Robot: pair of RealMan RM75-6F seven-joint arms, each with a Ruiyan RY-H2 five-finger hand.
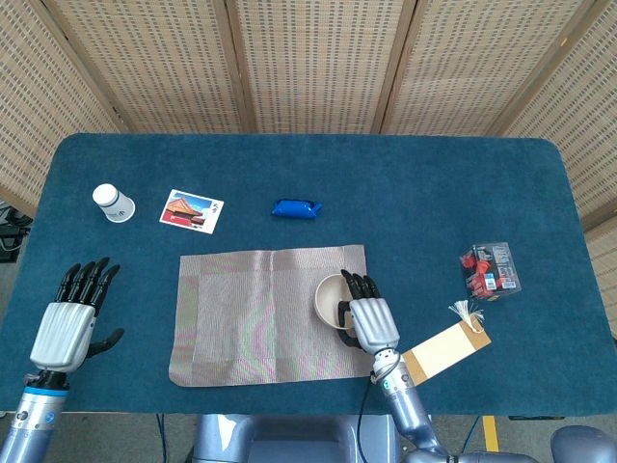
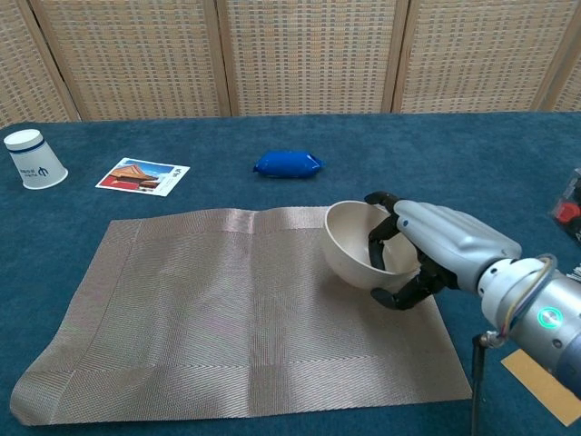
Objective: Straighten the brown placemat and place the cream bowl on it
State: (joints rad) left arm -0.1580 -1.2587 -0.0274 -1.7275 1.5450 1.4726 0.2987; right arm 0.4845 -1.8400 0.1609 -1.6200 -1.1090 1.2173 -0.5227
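Placemat (image 1: 260, 313) sits front-centre on the table (image 1: 434, 183), bowl (image 2: 359, 243) over its right part in the right hand (image 2: 440, 245). Behind lie cup (image 1: 113, 203), card (image 1: 191, 210) and packet (image 1: 296, 208); left hand (image 1: 69, 323) far left.

Our right hand (image 2: 434, 247) has a silver shell behind black fingers (image 2: 384, 238); its wrist carries a green light and cable. Left hand (image 1: 67, 330) matches.

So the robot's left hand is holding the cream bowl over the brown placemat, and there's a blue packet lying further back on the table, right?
Not quite: it is the right hand that holds the cream bowl, as the chest view shows. The left hand holds nothing, off at the table's near corner. The rest is right: the bowl is over the brown placemat, and the blue packet lies further back.
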